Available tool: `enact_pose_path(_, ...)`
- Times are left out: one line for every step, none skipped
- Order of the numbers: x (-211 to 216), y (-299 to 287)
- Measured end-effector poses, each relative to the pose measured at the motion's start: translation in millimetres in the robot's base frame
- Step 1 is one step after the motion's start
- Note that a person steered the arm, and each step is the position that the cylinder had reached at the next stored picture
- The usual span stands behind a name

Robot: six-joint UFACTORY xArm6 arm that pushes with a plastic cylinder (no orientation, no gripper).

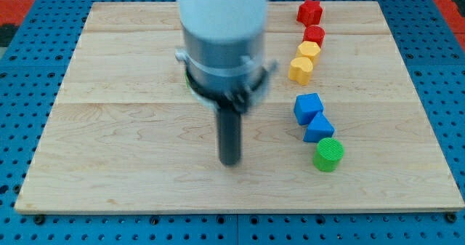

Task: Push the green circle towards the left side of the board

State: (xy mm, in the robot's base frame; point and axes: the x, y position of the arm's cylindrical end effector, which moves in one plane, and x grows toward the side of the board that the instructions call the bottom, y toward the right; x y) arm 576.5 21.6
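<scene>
No readable text, labels, brands, numbers or signs anywhere in the camera view. Checked the wooden board (131,129), the blue pegboard (29,70) around it, the arm's housing (221,27) and rod, and the coloured blocks: all plain surfaces, nothing printed or marked.

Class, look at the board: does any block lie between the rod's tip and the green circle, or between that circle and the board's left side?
No block does. My tip stands left of the green circle, bare wood between. Leftward, only my tip interrupts that path.
</scene>
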Motion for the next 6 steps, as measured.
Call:
enact_pose_path(41, 59)
enact_pose_path(2, 133)
enact_pose_path(-26, 138)
enact_pose_path(-78, 34)
enact_pose_path(-106, -57)
enact_pose_path(-35, -37)
